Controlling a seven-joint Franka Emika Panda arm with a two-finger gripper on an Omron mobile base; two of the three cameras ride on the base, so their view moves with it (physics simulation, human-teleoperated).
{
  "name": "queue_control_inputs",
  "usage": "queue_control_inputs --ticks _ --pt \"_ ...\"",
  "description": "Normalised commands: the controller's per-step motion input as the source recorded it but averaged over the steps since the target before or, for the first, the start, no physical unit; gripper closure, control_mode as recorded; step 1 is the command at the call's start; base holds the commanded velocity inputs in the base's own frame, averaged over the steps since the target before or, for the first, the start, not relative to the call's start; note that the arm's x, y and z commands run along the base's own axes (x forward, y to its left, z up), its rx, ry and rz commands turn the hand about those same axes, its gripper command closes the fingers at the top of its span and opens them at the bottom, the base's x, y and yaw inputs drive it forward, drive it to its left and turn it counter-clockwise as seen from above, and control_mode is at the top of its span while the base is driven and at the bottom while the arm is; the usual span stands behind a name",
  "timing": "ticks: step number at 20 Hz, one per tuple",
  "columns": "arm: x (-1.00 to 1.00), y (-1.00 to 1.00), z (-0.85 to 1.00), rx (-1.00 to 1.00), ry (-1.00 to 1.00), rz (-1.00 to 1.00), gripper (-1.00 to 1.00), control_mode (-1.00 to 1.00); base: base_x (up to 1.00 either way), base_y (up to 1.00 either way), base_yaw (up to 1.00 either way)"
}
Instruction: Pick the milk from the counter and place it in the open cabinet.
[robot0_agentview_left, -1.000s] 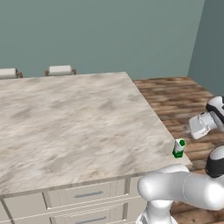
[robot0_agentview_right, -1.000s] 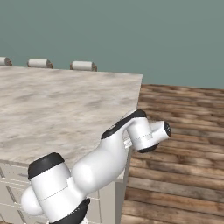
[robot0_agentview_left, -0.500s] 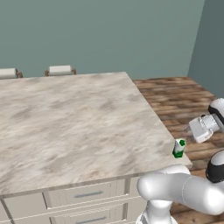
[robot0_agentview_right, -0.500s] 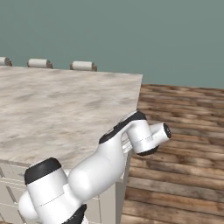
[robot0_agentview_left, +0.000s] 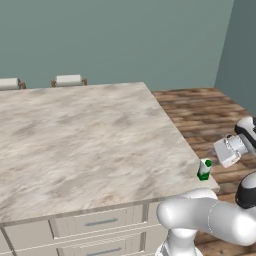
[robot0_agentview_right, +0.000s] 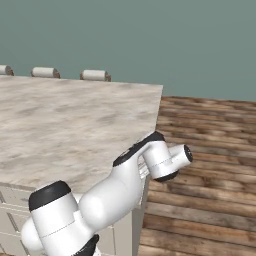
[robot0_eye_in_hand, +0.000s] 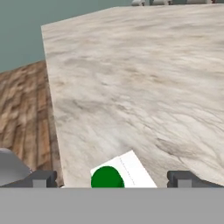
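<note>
Pretty early on: the milk (robot0_agentview_left: 203, 169) sits untouched at the worktop's (robot0_agentview_left: 90, 135) near corner, the gripper (robot0_eye_in_hand: 109, 179) hangs wide open right over it, so grabbing it and the whole cabinet trip are left.

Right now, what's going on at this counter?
The robot's arm is reaching for the milk, a small carton standing upright at the near right corner of the marble counter. In the hand view the open gripper straddles the carton's green cap, fingertips either side. Nothing is gripped yet.
</note>
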Motion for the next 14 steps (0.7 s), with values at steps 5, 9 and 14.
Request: queue_control_inputs --ticks 5,9,14 --pt "0.00 0.00 -0.11 0.00 0.00 0.00 -1.00 -1.00 0.00 0.00 0.00" --pt "0.00 0.00 -0.09 0.00 0.00 0.00 -1.00 -1.00 0.00 0.00 0.00" --pt "0.00 0.00 -0.15 0.01 0.00 0.00 -1.00 -1.00 0.00 0.00 0.00"
